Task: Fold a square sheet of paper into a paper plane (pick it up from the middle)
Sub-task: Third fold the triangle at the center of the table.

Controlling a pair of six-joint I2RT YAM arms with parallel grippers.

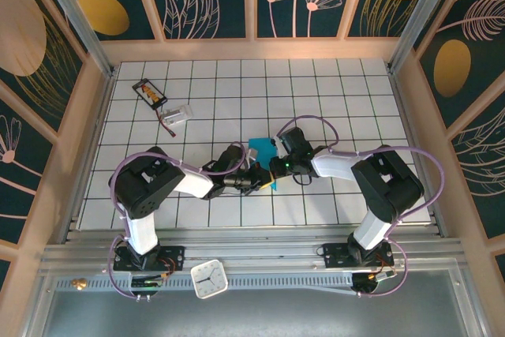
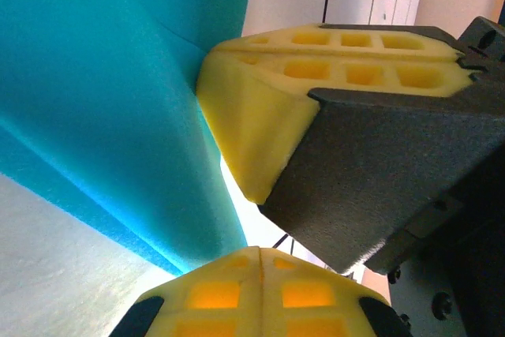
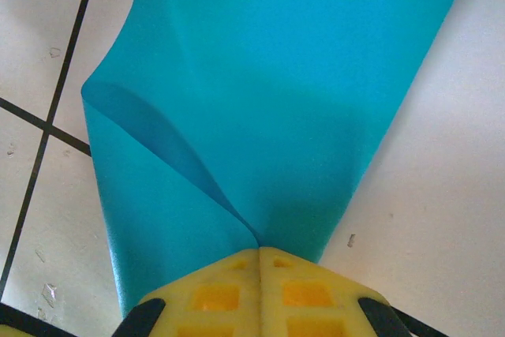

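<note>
Top external view: both arms reach inward and meet near the middle of the white tiled worktop (image 1: 331, 100). The left gripper (image 1: 263, 177) and right gripper (image 1: 278, 168) sit tip to tip, just beside each other. The teal-blue sheet of paper (image 1: 260, 147) lies between and around them, one part showing above the grippers and a smaller part below. A small black card (image 1: 150, 92) with orange marks lies near the far left corner, well apart, with a white object (image 1: 178, 115) just beside it. A white clock (image 1: 209, 279) sits on the near rail.

Left wrist view: the left gripper (image 2: 260, 262) has its yellow fingers pressed together, with the sheet of paper (image 2: 102, 100) running down into the seam. The sheet is creased and lifted off the worktop. The right gripper (image 2: 260, 49) comes in from the right, fingers together, its tip against the sheet.

Right wrist view: the right gripper (image 3: 260, 256) is clamped on the sheet of paper (image 3: 284, 92). The sheet is folded over on itself with a loose curled layer at the left, and extends away over the tiles.
</note>
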